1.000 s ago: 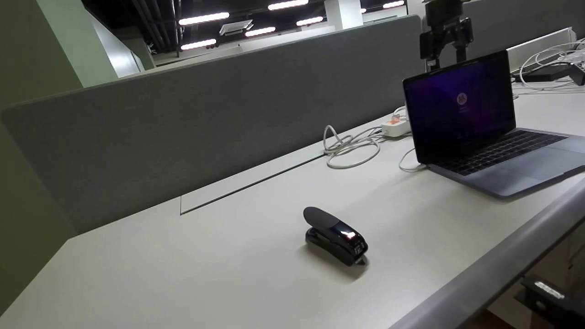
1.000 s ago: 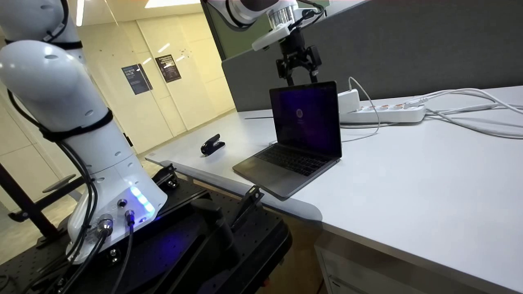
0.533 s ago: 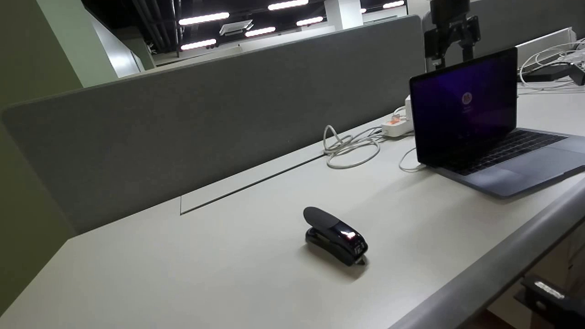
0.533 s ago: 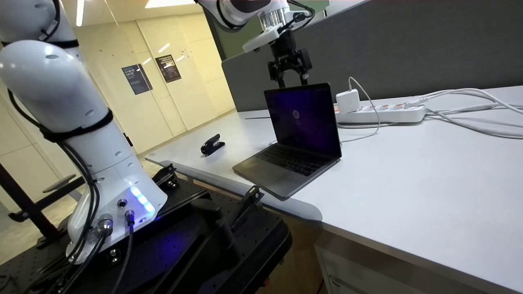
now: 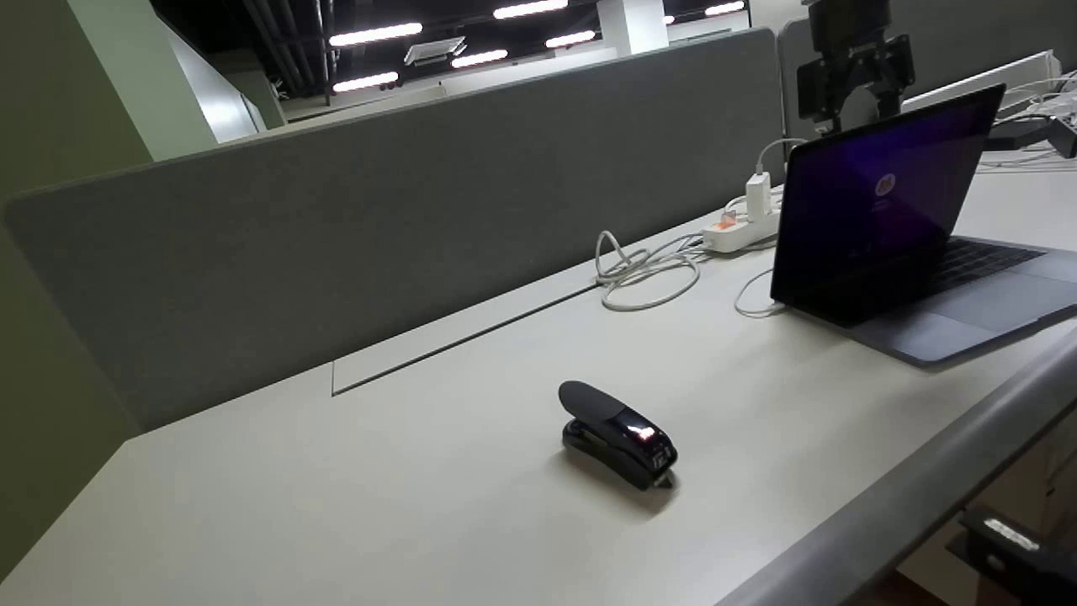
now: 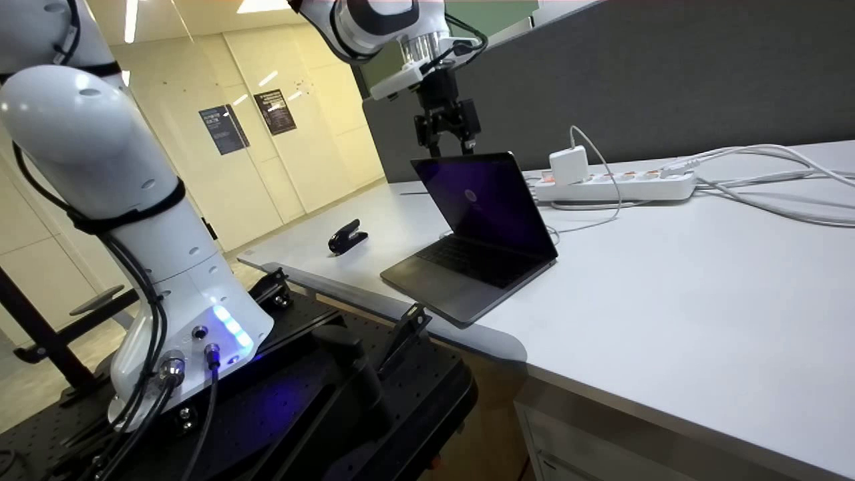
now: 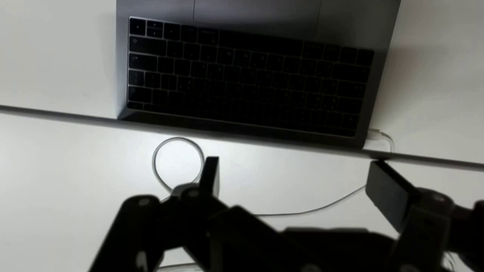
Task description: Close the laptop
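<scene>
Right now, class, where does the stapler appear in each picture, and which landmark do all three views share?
In an exterior view: the stapler, right of centre, lower half.
In an exterior view: the stapler, left of centre, near mid-height.
Wrist view: not in it.
Shared landmark: the open laptop.

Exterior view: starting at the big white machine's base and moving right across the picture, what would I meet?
In an exterior view, left to right: white robot base → black stapler → open laptop → power strip → white cables.
</scene>
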Controlling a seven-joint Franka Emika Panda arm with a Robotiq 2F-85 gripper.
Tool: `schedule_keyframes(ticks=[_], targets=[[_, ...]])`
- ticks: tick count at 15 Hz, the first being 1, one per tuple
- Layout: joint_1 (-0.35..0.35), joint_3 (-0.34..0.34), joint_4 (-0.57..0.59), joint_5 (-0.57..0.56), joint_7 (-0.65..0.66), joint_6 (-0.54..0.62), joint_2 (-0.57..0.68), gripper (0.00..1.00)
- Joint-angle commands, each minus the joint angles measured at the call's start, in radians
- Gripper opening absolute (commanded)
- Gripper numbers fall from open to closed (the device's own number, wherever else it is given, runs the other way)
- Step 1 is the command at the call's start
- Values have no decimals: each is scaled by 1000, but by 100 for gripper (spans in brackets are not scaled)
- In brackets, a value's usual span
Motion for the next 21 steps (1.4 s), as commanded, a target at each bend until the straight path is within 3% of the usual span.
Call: schedule_keyframes(ticks=[1,10,12,16,21], targets=[[8,-2,-70,-21,71,29,-14,100],[36,3,-213,-89,182,28,-32,100],[29,3,-178,-68,130,24,0,100],[31,-1,-184,-104,160,13,-11,100],[25,-7,-200,-111,157,96,12,100]])
